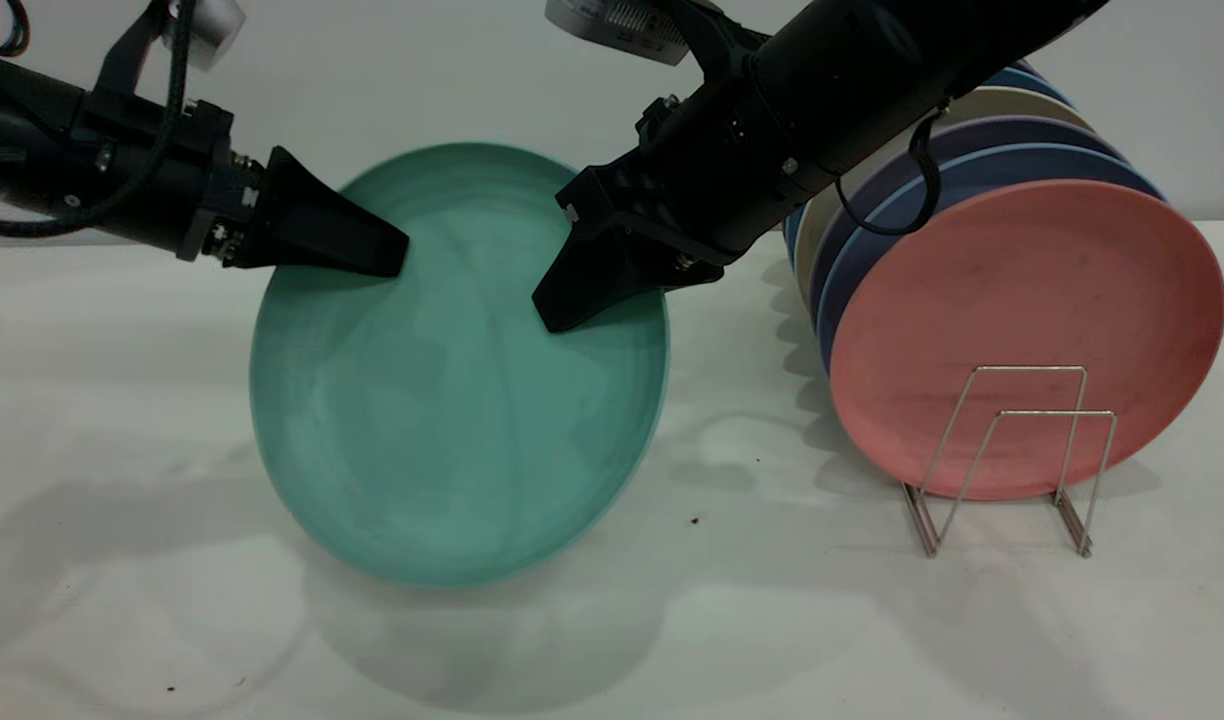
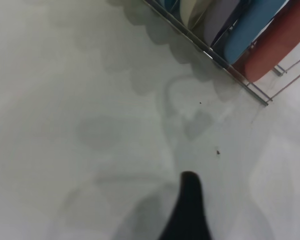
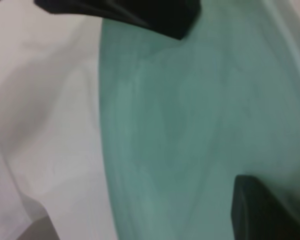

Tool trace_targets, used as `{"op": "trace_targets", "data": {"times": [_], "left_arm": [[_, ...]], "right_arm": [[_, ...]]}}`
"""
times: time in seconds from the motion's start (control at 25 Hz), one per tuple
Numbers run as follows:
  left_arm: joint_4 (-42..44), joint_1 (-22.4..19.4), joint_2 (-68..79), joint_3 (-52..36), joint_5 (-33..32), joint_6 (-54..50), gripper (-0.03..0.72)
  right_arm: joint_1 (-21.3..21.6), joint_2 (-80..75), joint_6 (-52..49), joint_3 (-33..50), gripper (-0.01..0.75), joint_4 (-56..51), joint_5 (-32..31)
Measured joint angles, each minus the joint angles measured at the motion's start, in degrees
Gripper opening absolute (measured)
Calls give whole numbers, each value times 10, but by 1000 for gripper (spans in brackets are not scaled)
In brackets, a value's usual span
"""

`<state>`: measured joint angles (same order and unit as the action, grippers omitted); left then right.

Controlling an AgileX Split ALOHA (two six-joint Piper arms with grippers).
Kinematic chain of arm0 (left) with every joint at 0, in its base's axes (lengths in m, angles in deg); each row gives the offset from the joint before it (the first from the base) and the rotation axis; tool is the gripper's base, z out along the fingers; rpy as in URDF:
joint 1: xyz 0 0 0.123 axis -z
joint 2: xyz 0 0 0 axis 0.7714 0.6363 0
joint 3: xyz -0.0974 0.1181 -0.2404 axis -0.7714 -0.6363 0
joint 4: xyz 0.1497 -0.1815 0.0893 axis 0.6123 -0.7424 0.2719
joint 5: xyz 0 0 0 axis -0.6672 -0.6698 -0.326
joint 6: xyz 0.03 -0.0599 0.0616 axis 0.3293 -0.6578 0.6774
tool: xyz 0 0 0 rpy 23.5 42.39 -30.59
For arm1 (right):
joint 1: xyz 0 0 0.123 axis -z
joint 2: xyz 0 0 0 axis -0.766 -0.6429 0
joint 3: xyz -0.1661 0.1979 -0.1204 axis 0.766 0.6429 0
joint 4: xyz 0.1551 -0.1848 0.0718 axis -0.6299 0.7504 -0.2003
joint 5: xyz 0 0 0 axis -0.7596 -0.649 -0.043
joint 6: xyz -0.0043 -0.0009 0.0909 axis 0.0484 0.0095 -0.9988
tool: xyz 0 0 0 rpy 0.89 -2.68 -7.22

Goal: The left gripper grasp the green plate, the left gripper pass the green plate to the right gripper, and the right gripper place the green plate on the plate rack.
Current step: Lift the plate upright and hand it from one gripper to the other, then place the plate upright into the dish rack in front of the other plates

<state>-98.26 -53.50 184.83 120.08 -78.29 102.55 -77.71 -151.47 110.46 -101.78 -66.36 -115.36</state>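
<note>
The green plate [image 1: 452, 400] hangs tilted on edge just above the white table, left of the plate rack [image 1: 1032, 368]. My left gripper [image 1: 397, 258] is open around its upper left rim; one finger lies on the near face and the other is hidden behind. My right gripper [image 1: 557, 315] is shut on the upper right rim, one finger on each side. The right wrist view shows the plate's face [image 3: 190, 125], my right finger [image 3: 265, 215] on it and the left gripper's finger [image 3: 140, 12] at the far rim. The left wrist view shows one left finger [image 2: 190, 210] over the table.
A salmon-pink plate [image 1: 1022, 290] stands in the rack with blue [image 1: 982, 165], purple and cream plates behind it. Two wire loops in front of the pink plate hold nothing. The rack and plates also show in the left wrist view [image 2: 230, 70]. Bare white table [image 1: 122, 450] lies left and front.
</note>
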Motion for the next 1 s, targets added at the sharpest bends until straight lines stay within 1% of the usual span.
{"op": "trace_targets", "data": {"times": [0.08,0.16,0.28,0.44,0.56,0.76,0.84,1.0], "left_arm": [[-1,0,-1,0,-9,-4,714],[-4,0,-2,0,-26,-9,710],[-6,0,-4,0,-58,-18,672],[-6,0,-4,0,-85,-21,606],[-2,0,-5,0,-87,-26,586],[9,-4,-25,0,-77,-43,585],[9,-13,-35,0,-76,-49,585],[9,-41,-50,0,-76,-65,585]], "right_arm": [[-1,0,1,0,127,0,0],[-2,0,1,0,125,8,0],[-2,0,-18,0,125,33,4],[3,0,-42,0,125,73,12],[15,0,-54,0,125,96,19],[52,1,-58,0,125,133,21],[60,9,-50,0,125,170,22],[60,51,-33,0,125,238,13]]}}
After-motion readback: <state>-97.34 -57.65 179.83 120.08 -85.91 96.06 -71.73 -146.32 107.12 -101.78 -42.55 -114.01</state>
